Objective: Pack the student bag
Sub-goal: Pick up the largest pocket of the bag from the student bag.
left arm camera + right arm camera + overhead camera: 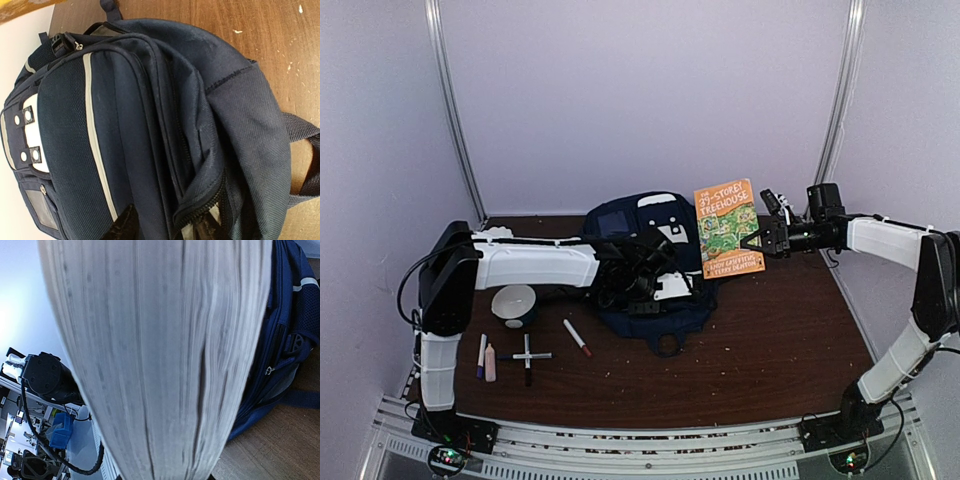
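Navy student bag (620, 222) lies under the left end effector (165, 227), grip unclear; right end effector (754, 240), outstretched, clamps book (728, 228) upright.

Big navy backpack (620, 222), found lying flat on the wooden table (770, 340), dead centre of the top view. White stripes (91, 130) and white patches are seen on the front pocket, dark straps (302, 125) are splayed out, and a zip looks parted, light lining showing.

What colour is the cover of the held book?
The book cover is orange with a green picture; top external view shows it best.
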Robot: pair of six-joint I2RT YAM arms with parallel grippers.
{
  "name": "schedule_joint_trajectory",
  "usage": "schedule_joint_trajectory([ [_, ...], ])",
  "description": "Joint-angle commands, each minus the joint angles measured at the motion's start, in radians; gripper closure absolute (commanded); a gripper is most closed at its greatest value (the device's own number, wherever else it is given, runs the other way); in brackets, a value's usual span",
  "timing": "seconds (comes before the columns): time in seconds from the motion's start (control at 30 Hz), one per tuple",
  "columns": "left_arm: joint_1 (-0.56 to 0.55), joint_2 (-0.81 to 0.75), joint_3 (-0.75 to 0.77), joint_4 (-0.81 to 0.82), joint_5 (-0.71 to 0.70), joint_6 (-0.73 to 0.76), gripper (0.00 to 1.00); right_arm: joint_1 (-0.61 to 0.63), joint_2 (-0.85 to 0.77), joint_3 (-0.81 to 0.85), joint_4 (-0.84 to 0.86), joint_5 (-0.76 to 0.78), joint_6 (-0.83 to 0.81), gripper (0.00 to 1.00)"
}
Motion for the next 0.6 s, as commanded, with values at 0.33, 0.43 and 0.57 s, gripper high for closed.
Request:
schedule_joint_trajectory([
  [0.33,-0.011,0.003,-0.101,0.014,0.006,0.037,0.54,-0.006,0.008,0.018,0.053,-0.06,-0.005,1.0],
  [0.43,-0.012,0.008,-0.127,0.083,-0.032,0.021,0.54,-0.007,0.011,0.018,0.055,-0.059,-0.004,1.0],
  [0.57,-0.011,0.047,-0.097,0.172,-0.157,-0.01,0.55,-0.006,0.018,0.018,0.055,-0.06,0.0,1.0],
])
